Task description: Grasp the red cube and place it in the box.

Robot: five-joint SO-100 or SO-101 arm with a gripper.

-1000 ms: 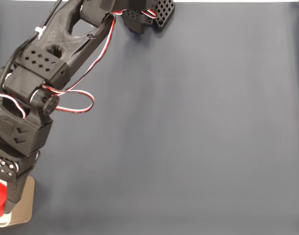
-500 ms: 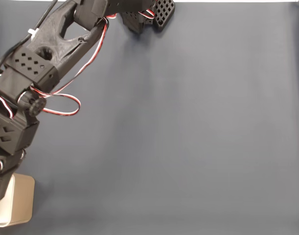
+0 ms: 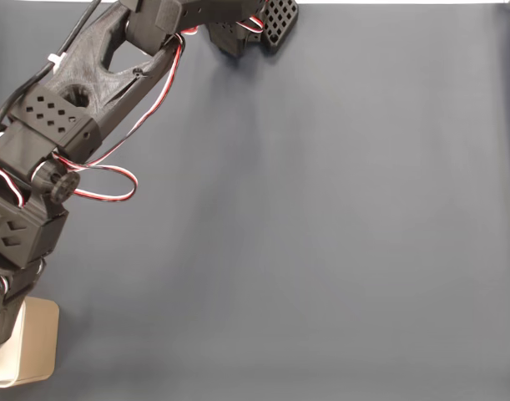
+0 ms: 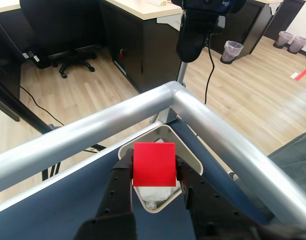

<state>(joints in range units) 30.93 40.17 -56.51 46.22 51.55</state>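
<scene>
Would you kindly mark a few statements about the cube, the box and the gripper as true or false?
1. The gripper holds the red cube between its fingers. True.
2. The red cube lies on the dark mat, away from the arm. False: it is clamped in the gripper, above the box.
3. In the fixed view, the box sits at the lower left corner. True.
4. The box is bright blue. False: it is beige with a white interior.
5. The gripper is open and empty. False: it is shut on the cube.
</scene>
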